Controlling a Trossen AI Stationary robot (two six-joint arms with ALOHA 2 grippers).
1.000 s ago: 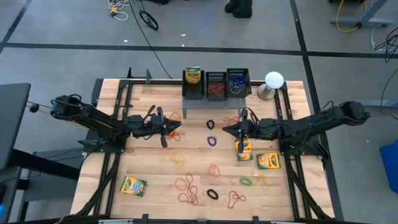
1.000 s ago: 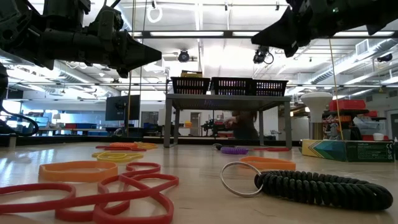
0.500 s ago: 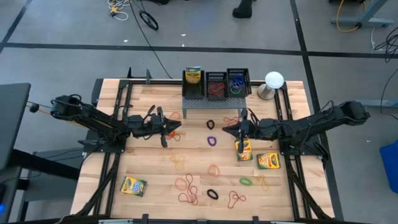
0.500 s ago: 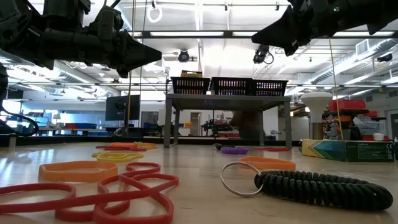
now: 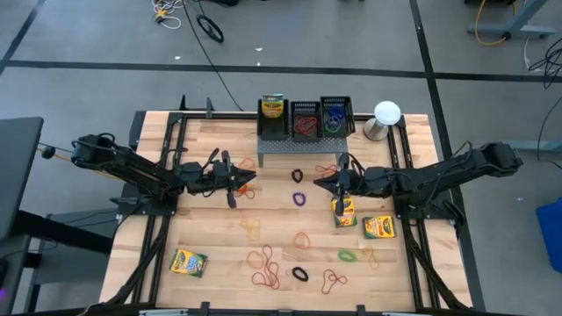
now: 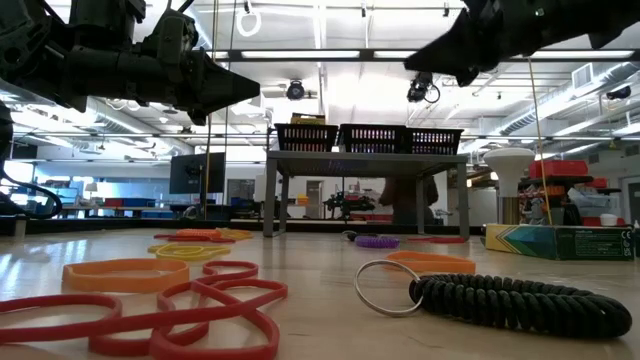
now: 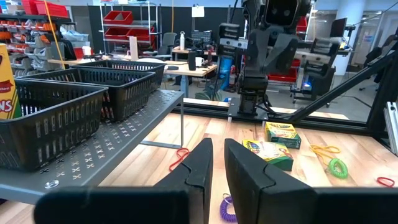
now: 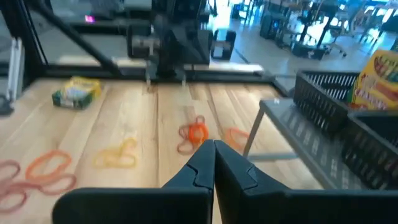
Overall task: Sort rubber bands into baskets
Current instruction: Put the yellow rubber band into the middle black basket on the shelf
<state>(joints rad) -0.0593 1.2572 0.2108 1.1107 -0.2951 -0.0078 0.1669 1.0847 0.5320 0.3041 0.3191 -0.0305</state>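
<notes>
**A:** Where are the baskets [image 5: 312, 118] kept?

**B:** They are set in a row on the grey stand [image 5: 299, 143] at the far edge of the wooden table [image 5: 211, 246]. A crayon box [image 5: 273, 108] can be seen standing in the one on the left. Red bands are piled in the middle one, and blue ones in the right one.

**A:** And the rubber bands [image 5: 268, 268]?

**B:** Most are spread over the table. A bunch of red and orange loops is found near the front edge, with a black coil [image 5: 300, 274] beside it. A purple band [image 5: 300, 198] is seen in the middle, between the two arms, and a green one [image 5: 348, 256] lies near the front on the right side.

**A:** What is done by the left gripper [image 5: 248, 182]?

**B:** It is held above the table, to the left of the middle, pointing at the other arm. Only a thin gap is left between its fingers [image 7: 196, 171]. Nothing is seen in that gap.

**A:** And the right gripper [image 5: 318, 183]?

**B:** It is held up too, just right of the middle, pointing back at the left one. Its fingers [image 8: 202, 163] are pressed together with nothing between them. Two crayon boxes [image 5: 362, 219] are lying on the table beside that arm.

**A:** Is anything else seen?

**B:** A white round-topped thing [image 5: 385, 118] is stood at the far right corner.
</notes>
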